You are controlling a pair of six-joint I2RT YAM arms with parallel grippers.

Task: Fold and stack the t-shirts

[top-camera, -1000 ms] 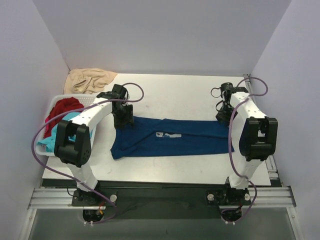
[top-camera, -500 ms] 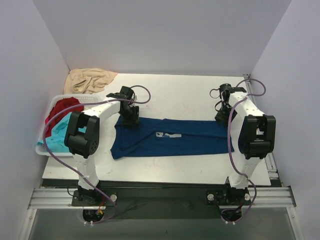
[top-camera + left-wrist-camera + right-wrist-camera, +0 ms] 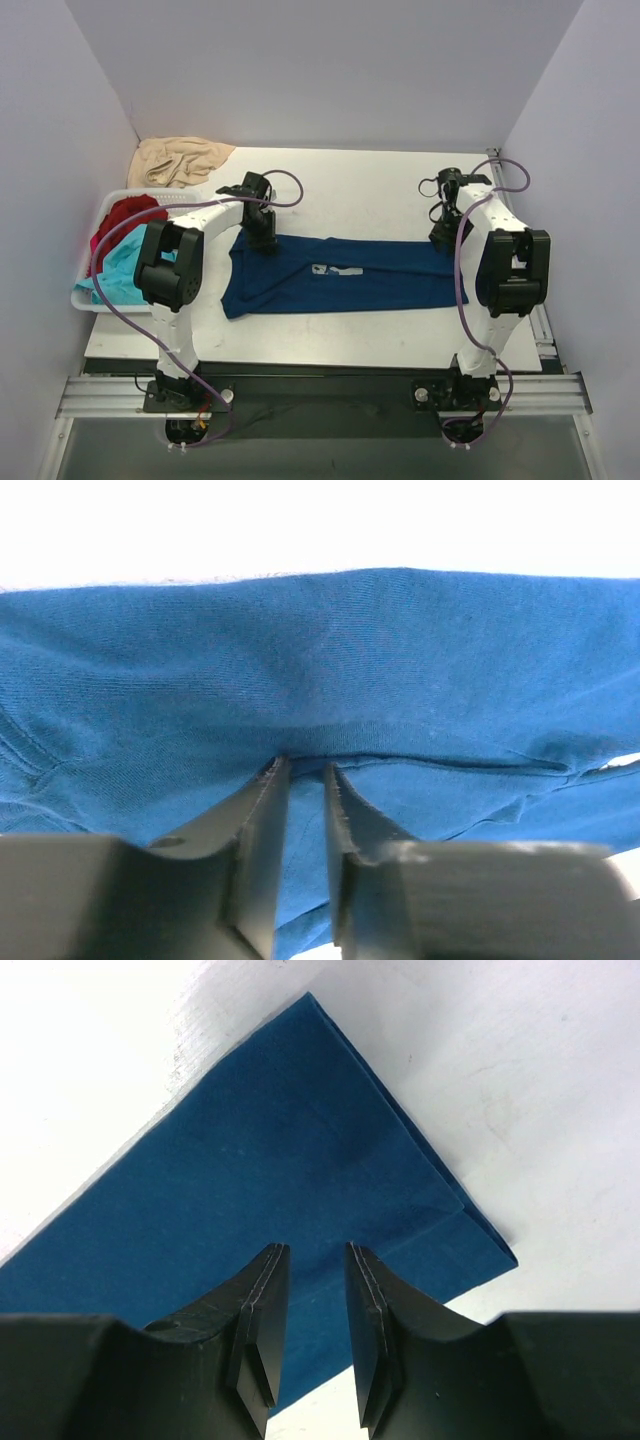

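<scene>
A navy t-shirt, folded into a long band, lies flat across the table with its pale print facing up. My left gripper is down on the band's far left edge. In the left wrist view its fingertips touch the navy cloth at a hem line, and the jaws stand a narrow gap apart over flat cloth. My right gripper is at the far right corner. There the jaws are also narrowly open over the flat navy corner. A red t-shirt and a turquoise one lie in the basket.
A white basket stands at the table's left edge. A beige cloth is heaped in the back left corner. Bare white table lies behind the navy shirt, and a strip of it lies in front. Walls enclose the table on three sides.
My left gripper moved right and slightly back onto the shirt's far left edge, and its jaws narrowed. The right arm and the shirt stayed where they were.
</scene>
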